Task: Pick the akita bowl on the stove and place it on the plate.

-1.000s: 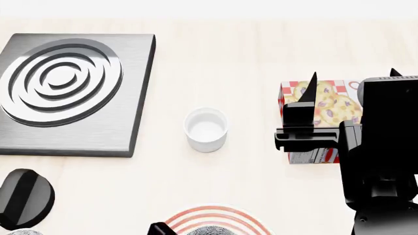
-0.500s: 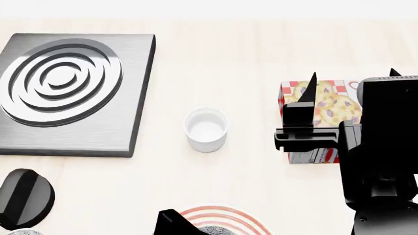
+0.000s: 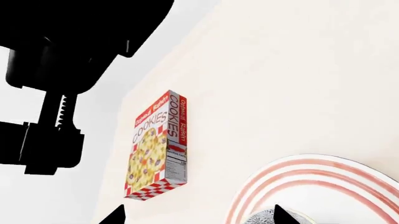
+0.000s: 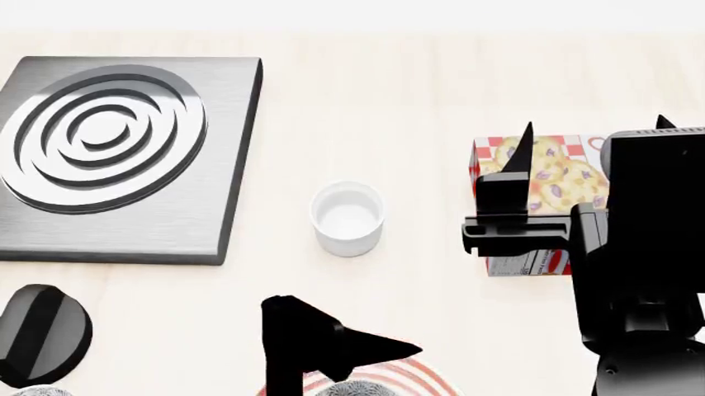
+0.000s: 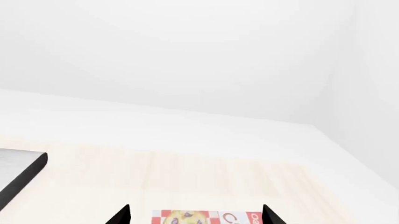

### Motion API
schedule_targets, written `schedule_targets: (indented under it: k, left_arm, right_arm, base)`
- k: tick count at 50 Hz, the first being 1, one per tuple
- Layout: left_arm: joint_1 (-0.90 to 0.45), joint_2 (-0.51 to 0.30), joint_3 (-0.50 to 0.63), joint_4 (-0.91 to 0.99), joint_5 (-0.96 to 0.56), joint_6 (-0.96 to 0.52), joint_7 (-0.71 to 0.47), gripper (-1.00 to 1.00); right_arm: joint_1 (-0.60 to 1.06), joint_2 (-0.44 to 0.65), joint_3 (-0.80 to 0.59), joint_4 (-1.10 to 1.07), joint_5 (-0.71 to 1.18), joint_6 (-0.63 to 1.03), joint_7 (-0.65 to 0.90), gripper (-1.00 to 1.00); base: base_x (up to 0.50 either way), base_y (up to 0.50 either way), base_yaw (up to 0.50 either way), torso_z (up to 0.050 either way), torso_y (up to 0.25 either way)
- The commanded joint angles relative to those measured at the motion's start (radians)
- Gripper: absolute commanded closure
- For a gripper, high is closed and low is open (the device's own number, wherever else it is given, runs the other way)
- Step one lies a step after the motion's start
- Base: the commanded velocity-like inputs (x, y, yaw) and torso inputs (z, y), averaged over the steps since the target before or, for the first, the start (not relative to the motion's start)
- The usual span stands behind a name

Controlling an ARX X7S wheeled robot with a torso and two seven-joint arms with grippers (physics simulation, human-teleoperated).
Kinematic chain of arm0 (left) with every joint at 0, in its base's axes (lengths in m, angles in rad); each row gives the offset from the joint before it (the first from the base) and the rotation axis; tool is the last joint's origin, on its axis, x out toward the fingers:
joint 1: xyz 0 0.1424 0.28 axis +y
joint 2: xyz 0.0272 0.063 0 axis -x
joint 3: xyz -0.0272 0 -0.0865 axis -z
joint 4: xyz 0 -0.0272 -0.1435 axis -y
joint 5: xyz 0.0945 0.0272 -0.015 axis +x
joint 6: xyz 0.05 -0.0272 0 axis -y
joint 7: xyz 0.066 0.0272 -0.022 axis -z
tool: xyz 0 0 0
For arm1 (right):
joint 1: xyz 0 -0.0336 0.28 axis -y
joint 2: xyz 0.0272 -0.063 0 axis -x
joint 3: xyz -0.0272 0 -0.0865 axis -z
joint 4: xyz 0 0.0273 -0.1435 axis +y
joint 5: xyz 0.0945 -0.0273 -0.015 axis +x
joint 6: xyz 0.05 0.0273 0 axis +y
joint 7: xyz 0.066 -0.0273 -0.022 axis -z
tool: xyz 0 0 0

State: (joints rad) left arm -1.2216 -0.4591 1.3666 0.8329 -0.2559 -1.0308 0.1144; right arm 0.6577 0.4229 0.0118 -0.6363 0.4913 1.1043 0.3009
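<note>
Akita bowl [image 4: 355, 388] on plate [image 3: 324, 179], below left pincer [image 4: 330, 346].

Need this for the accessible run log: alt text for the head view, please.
Over a pale wooden table, the left gripper hangs above the red-ringed plate holding a speckled akita bowl at the bottom edge. The stove sits empty far left, a white cup mid-table, a cookie box behind the right gripper.
</note>
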Motion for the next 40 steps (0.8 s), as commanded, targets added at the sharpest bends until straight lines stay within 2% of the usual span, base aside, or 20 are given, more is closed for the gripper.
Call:
schedule_targets:
  k: [1, 40]
  left_arm:
    - [0.036, 0.027, -0.137, 0.007, -0.06, -0.007, 0.003, -1.0]
    - [0.11, 0.043, -0.551, -0.057, -0.246, -0.001, -0.042, -1.0]
  right_arm:
    - [0.002, -0.015, 0.022, 0.005, -0.011, -0.005, -0.017, -1.0]
    - [0.0, -0.008, 0.011, 0.013, -0.006, -0.018, -0.008, -1.0]
  base:
    - [0.0, 0.0, 0.0, 0.0, 0.0]
    - [0.0, 0.0, 0.0, 0.0, 0.0]
